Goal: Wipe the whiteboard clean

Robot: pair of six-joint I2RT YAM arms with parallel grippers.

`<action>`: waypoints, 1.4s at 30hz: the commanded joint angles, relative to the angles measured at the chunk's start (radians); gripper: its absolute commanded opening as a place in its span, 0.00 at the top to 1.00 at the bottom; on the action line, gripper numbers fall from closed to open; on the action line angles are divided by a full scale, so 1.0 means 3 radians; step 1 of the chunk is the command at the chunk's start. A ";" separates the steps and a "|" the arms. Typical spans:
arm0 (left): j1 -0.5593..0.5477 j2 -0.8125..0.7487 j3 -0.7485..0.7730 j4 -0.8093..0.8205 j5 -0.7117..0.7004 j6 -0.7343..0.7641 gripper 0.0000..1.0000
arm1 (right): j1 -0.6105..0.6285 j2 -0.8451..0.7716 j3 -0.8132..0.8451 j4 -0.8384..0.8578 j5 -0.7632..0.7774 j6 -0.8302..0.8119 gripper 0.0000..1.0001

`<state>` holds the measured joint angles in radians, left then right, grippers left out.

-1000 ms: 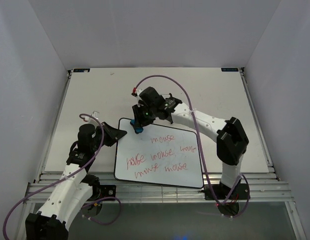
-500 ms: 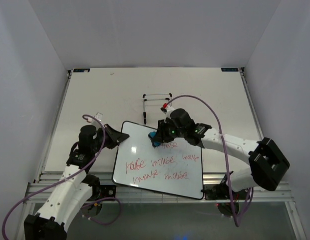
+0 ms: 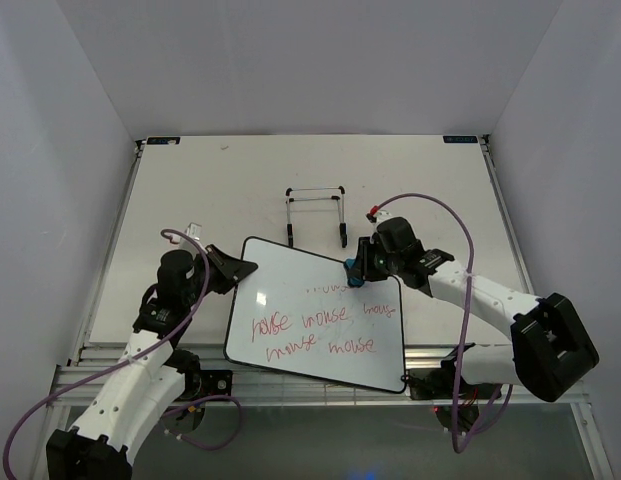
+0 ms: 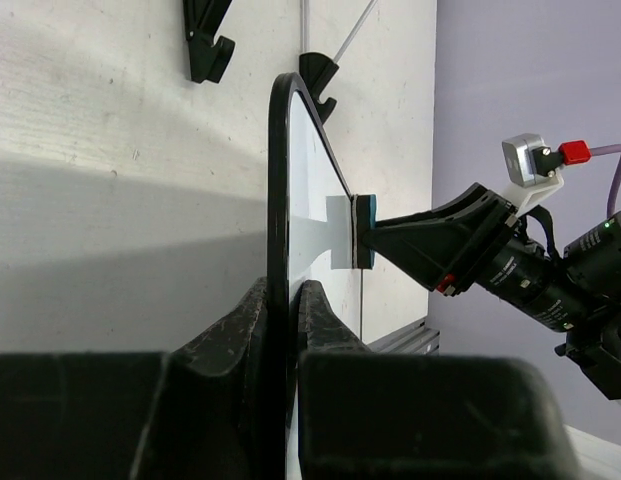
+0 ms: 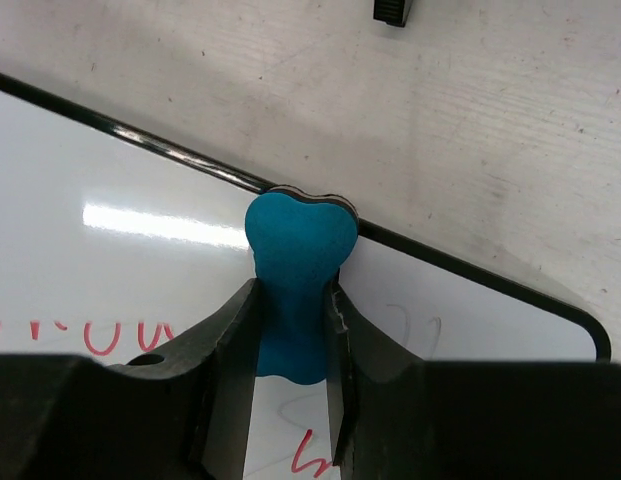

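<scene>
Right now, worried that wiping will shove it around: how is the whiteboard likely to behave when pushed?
Probably stiff: the whiteboard looks straight edge-on. Its glossy face likely lets the blue eraser glide. Pinched by the left gripper at one corner only, it may pivot.

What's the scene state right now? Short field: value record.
left gripper: shut on the whiteboard, clamping its left edge
right gripper: shut on the blue eraser
eraser position: pressed on the board's far edge, near its right corner
red writing: two lines legible, top line faint
wire stand: on the table beyond the board, apart from both grippers
</scene>
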<state>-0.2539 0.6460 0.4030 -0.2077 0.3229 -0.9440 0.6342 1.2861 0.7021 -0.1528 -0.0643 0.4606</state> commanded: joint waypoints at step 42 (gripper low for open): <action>-0.0079 0.0122 -0.0060 0.0253 -0.0151 0.0457 1.00 | 0.0191 0.0156 0.0251 -0.0673 -0.0475 -0.0212 0.92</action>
<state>-0.2489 0.6777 0.3714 -0.0753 0.2558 -0.9443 0.5770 1.3186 0.7425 -0.2855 -0.1177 0.4137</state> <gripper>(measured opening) 0.188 0.331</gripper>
